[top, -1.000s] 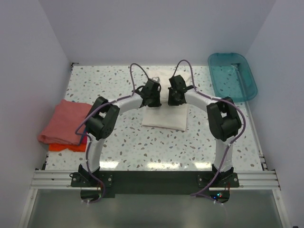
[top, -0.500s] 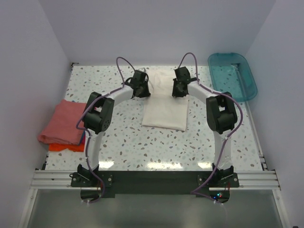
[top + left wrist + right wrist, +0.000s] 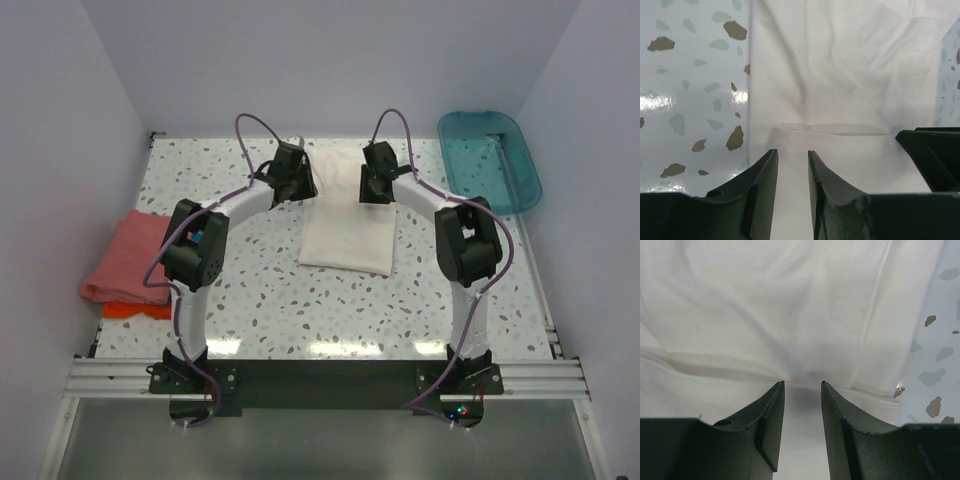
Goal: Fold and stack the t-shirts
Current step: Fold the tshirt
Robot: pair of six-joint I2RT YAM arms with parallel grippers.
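The white shirt (image 3: pixel 348 235) lies part-folded in the middle of the table (image 3: pixel 250 300), well apart from the pink stack (image 3: pixel 135 260) at the left edge. The left end effector (image 3: pixel 792 152) and the right end effector (image 3: pixel 802 384) sit over its far end. Their jaws are parted only a slit and seem to grip nothing. So narrow an opening may catch just the top layer, or only one side, which would skew the fold.

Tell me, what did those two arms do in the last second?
The left gripper and right gripper moved from the middle of the white t-shirt to its far end, the left also drifting leftward. Neither visibly took hold. The t-shirt, the pink stack and the teal tub stayed put.
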